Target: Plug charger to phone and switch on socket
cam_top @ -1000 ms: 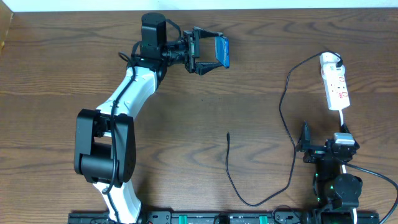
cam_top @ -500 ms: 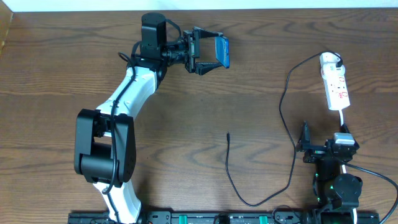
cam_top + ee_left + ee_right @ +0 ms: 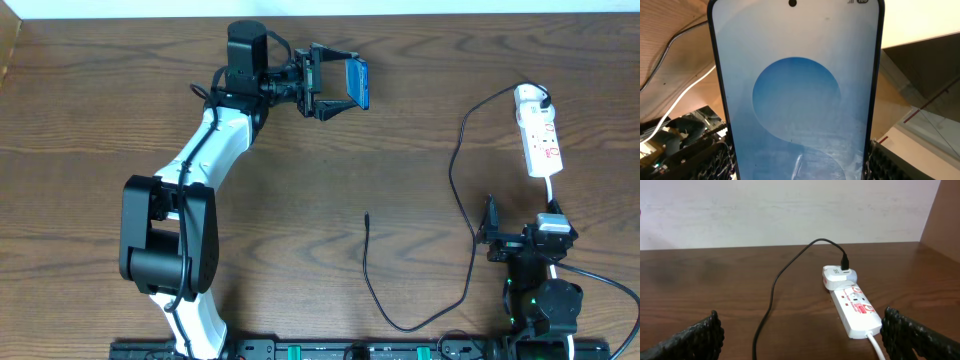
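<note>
My left gripper (image 3: 335, 86) is shut on the phone (image 3: 358, 82), held up off the table at the back centre; its blue screen fills the left wrist view (image 3: 795, 95) between the two fingers. The black charger cable (image 3: 462, 180) runs from a white adapter on the socket (image 3: 538, 130) at the right, loops toward the front, and ends in a plug tip (image 3: 367, 215) lying on the table mid-centre. My right gripper (image 3: 492, 238) is open and empty at the front right, facing the socket (image 3: 854, 305) with the cable (image 3: 771, 300) between its fingers' view.
The wooden table's back edge meets a white wall. The socket's white cord (image 3: 553, 190) runs toward the right arm's base (image 3: 545, 300). The left arm (image 3: 200, 160) stretches across the left half of the table.
</note>
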Controlling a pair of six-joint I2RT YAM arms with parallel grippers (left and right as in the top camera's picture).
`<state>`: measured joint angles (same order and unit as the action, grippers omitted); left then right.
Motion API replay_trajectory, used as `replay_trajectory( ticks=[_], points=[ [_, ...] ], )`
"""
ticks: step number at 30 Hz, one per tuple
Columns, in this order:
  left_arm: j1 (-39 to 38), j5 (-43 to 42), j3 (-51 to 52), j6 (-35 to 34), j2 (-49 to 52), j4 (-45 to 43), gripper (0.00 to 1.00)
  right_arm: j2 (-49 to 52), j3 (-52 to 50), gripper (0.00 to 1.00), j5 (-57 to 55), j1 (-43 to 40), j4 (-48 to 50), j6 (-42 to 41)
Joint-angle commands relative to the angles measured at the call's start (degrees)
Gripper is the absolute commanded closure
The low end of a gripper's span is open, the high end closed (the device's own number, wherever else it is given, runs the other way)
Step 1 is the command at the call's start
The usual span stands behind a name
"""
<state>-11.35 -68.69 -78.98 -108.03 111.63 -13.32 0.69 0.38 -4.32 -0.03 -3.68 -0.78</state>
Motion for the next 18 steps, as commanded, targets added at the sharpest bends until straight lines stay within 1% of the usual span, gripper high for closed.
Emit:
replay_trajectory(
  ticks=[1,18],
  points=[
    [0.2,-1.2,-0.5,-0.1,-2.1,-0.6,0.93,-0.4,-0.1,0.01,0.0,0.5,-0.2,0.6],
    [0.2,-0.7,-0.5,-0.1,-2.1,-0.5,0.92,-0.4,-0.1,0.01,0.0,0.5,-0.2,0.7]
  ],
)
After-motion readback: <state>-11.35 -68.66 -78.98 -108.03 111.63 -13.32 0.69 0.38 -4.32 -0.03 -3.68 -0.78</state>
